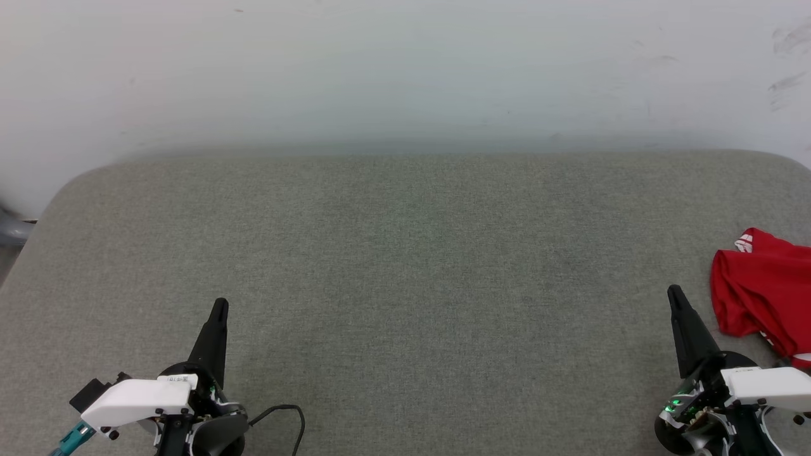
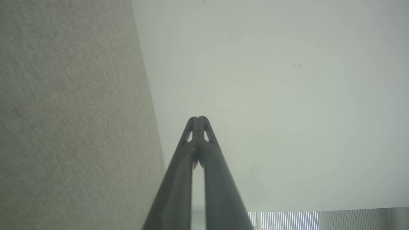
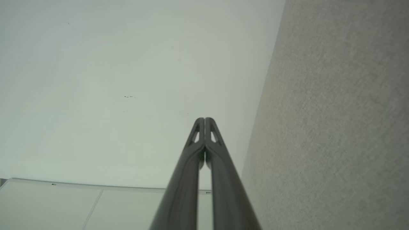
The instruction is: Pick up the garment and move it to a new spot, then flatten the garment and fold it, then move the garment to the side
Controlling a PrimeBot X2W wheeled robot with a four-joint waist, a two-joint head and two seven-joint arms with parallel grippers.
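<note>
The left hand (image 1: 220,304) and the right hand (image 1: 673,291) sit low at the near edge of the worktop (image 1: 405,266). Their fingers are pressed together and hold nothing, so they look parked out of the way. The garment (image 1: 763,291) lies just off the right hand's outer side, bunched up and partly cut off. It could be waiting to be picked up, or it could be set aside after folding. Beyond the hands, the grey worktop runs to a pale wall (image 1: 405,63).

A grey-green woven-fabric work surface (image 1: 405,253) with rounded far corners stands before a plain white wall (image 1: 380,63). Dark scuff marks (image 1: 784,82) show at the wall's upper right.
</note>
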